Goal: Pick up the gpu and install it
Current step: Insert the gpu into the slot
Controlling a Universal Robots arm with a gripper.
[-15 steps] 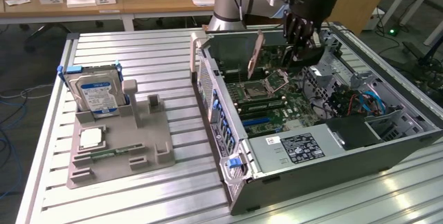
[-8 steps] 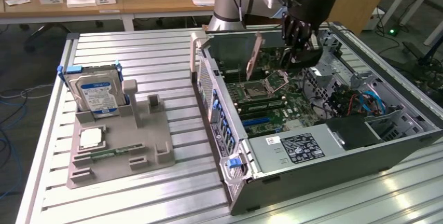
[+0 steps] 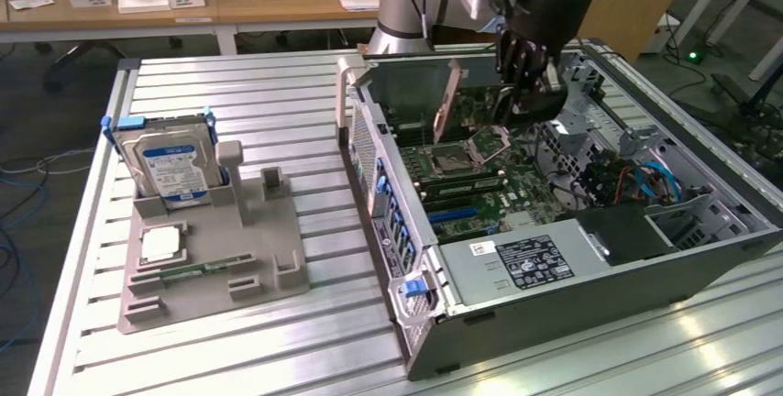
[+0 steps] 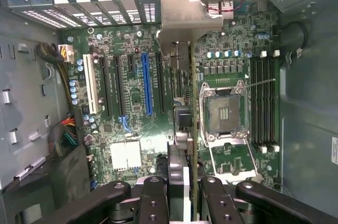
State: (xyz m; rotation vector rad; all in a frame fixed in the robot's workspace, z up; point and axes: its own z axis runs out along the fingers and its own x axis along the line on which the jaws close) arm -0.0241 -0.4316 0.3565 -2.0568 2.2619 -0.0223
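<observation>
Item: thin black rectangular gpu card (image 4: pixel 181 121) with a silver metal end bracket
Pose: upright on its long edge, seen edge-on
Place: upper centre-right of the exterior view
Seating: cannot tell

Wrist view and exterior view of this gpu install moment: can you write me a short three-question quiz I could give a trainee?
1. True or false: the end effector grips the gpu edge-on over the motherboard.
2. Where is the hard drive? A) upright in the grey holder at the exterior view's left; B) lying on the motherboard; C) in the end effector.
3. Fill in: the long slot near the gpu is coloured ____.
Key: 1 true; 2 A; 3 blue.
</observation>
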